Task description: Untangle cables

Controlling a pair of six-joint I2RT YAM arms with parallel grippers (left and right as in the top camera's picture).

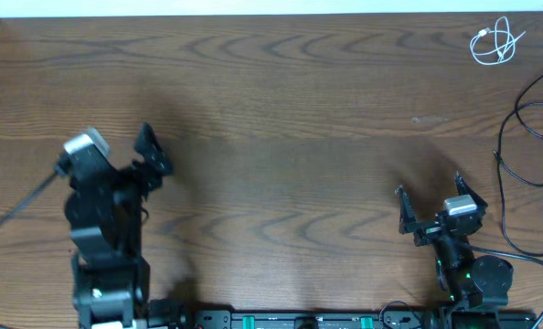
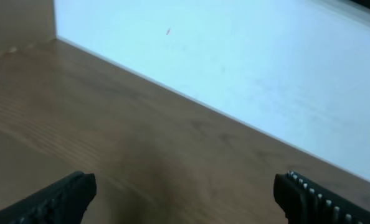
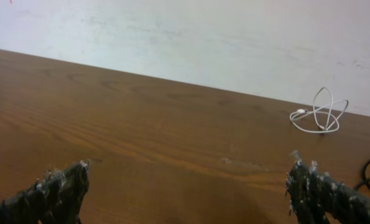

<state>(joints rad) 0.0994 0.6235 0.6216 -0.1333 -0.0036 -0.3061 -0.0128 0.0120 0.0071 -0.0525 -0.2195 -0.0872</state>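
Jaws both wide, empty. Small looped white cord (image 1: 494,43) lies apart, far corner; I hold right gripper (image 1: 429,208) still near thin black cables (image 1: 527,137).

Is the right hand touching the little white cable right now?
Apart. The overhead view shows the right hand open above the table, with bare wood between it and the white cable coiled near the far right corner.

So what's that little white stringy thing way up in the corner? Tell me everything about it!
That is the white cable, a thin, bendy cord that looks like smooth plastic. It lies flat on the brown wooden table, curled into a few loose overlapping loops, with an end poking out to one side. It sits in the far right corner near the pale wall. Nothing touches it except the table; it lies by itself, apart from the black cables.
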